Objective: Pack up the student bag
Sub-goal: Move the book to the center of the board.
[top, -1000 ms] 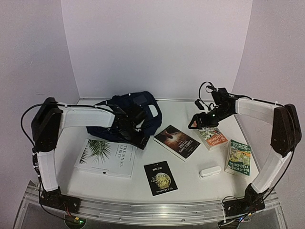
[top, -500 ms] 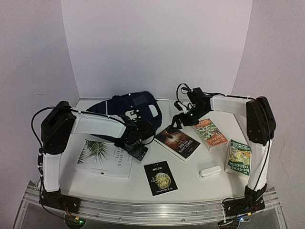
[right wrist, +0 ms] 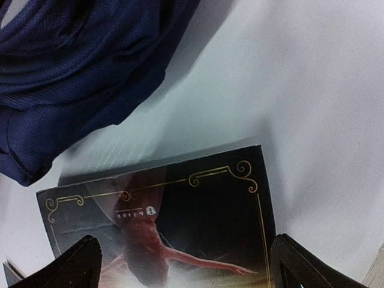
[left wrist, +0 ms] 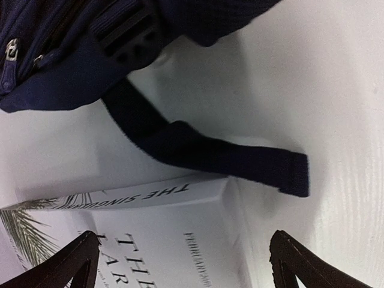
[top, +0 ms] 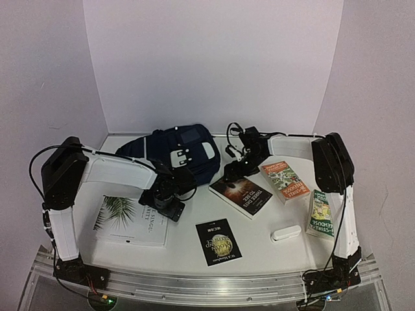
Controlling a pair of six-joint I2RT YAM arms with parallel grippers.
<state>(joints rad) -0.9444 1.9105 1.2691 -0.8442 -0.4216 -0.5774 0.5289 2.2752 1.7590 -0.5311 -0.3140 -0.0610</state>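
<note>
pale walls close round a white desk (top: 188, 256), and the student bag (top: 185, 148) lies slumped at the back of it, front panel up. i can't tell from overhead whether its main zip is open.

left hand (top: 168, 206) hangs just in front of the bag, jaws spread wide and holding nothing. its wrist view shows a loose bag strap (left wrist: 210, 153) lying on the desk between the bag and the corner of the white book (left wrist: 156, 240). right hand (top: 233, 175) is just off the bag's right side, also wide open and empty, looking down on the end of the dark book (right wrist: 174, 228) nearest the bag. two more books, a small black book and a white case lie farther out from the bag.

i read the step as opening the bag and taking a first book. to do it well i'd have the left hand pinch fabric beside the zip, not the strap, which would only drag the bag. the dark book lies flat, so i'd tip the right hand and catch the edge nearest the bag, gripping deep enough that the cover doesn't peel open, then feed it in spine first while the left hand holds the mouth wide.
</note>
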